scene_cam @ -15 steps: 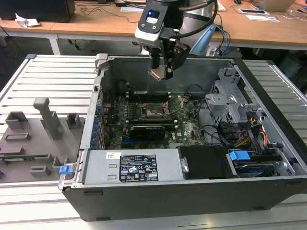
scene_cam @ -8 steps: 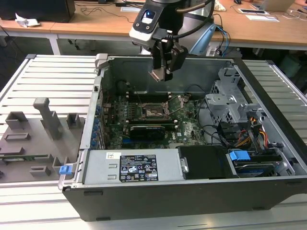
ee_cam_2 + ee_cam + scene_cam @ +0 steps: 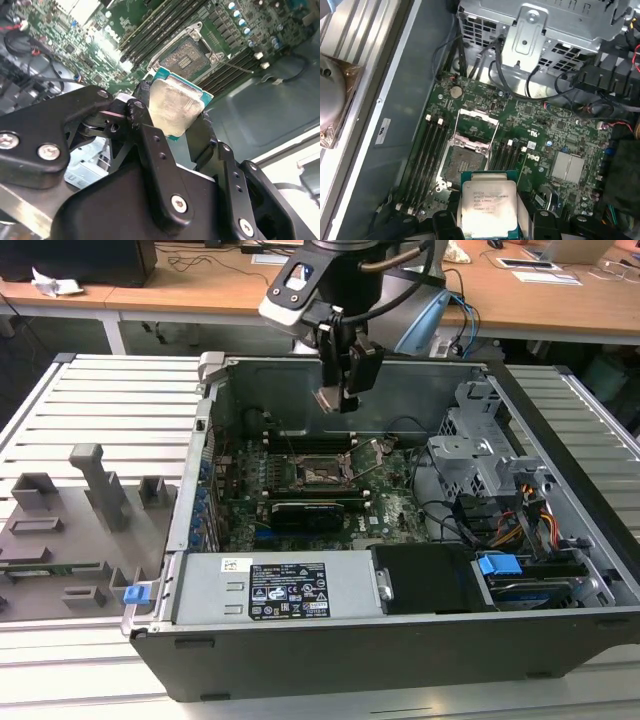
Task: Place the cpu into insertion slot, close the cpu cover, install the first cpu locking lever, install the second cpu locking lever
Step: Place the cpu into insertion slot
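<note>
Open case (image 3: 400,665) below; pincer (image 3: 171,115) clamped on cpu (image 3: 489,205) edges, clear above insertion slot (image 3: 465,161).

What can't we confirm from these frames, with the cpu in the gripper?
- Underside of the cpu: both wrist views show its top face.
- Near edge of the insertion slot: second wrist view, behind the cpu.
- Slot pins: exterior view, too small.
- Cpu's lower edge: first wrist view, cut by the frame, flanked by the gripper.

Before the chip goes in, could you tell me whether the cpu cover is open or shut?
Open: in the first wrist view the cpu cover stands swung back, leaving the insertion slot bare.
</note>
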